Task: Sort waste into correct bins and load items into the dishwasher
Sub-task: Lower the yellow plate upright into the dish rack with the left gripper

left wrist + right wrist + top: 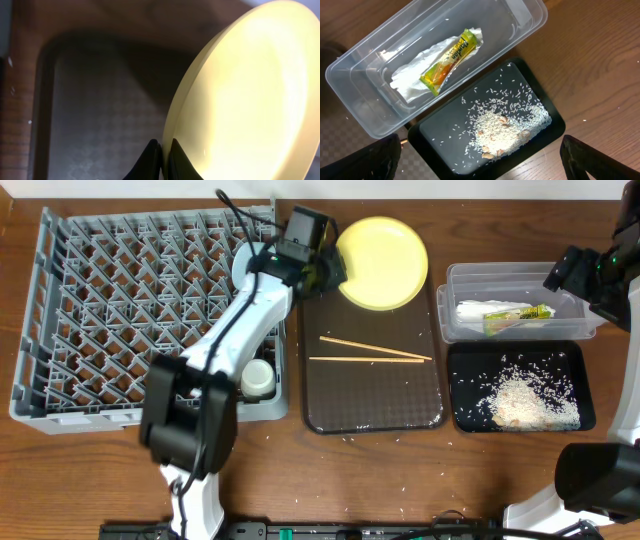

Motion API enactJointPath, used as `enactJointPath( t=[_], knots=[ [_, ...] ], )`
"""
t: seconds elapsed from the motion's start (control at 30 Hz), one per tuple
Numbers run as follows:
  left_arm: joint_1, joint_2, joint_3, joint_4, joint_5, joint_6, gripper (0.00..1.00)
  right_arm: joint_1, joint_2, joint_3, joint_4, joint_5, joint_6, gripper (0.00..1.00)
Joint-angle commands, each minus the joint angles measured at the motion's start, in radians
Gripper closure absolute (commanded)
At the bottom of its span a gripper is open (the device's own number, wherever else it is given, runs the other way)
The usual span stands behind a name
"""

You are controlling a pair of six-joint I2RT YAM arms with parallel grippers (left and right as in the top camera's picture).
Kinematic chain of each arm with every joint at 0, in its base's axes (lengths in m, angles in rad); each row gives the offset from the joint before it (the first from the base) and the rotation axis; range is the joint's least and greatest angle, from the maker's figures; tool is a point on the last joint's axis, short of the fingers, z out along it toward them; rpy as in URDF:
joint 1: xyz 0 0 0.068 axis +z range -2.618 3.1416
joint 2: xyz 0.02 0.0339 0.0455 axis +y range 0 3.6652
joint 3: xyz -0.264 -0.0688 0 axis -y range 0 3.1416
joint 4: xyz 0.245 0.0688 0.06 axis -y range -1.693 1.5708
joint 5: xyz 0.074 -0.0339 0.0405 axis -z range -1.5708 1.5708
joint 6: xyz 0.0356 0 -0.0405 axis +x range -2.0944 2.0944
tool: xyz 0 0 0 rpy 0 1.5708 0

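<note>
- Plate [385, 250] hangs tilted in the air over the far end of the brown tray [375, 405], its rim pinched in the closed left pincer [165, 154].
- Best next move, I judge: carry it left over the rack [130, 310] wall, and stand it on edge between pegs. The thin rim grip may slip, so go slowly.
- Cup [257, 377] fills the rack's near right corner, so pick a free row.
- Chopsticks [370, 352] lie on the tray, nearer than the plate.
- Right pincer [480, 152] hangs wide open and empty over the tub [350, 95] and black tray [555, 117].
</note>
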Motion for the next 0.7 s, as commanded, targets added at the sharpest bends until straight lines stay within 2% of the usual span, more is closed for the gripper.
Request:
enactJointPath(
  t=[0.0, 0.17, 0.43, 0.67],
  knots=[
    [0.013, -0.083, 0.000, -0.011, -0.003, 0.058, 0.93, 0.000, 0.004, 0.001, -0.001, 0.006, 0.016, 0.01],
    [0.087, -0.189, 0.000, -0.059, -0.003, 0.074, 0.92, 0.000, 0.004, 0.001, -0.001, 0.006, 0.016, 0.01],
    [0.311, -0.295, 0.000, -0.192, -0.018, 0.230, 0.93, 0.000, 0.004, 0.001, -0.001, 0.006, 0.016, 0.01],
    [0.504, -0.303, -0.001, -0.264, -0.108, 0.362, 0.93, 0.000, 0.004, 0.001, -0.001, 0.006, 0.016, 0.01]
  ],
)
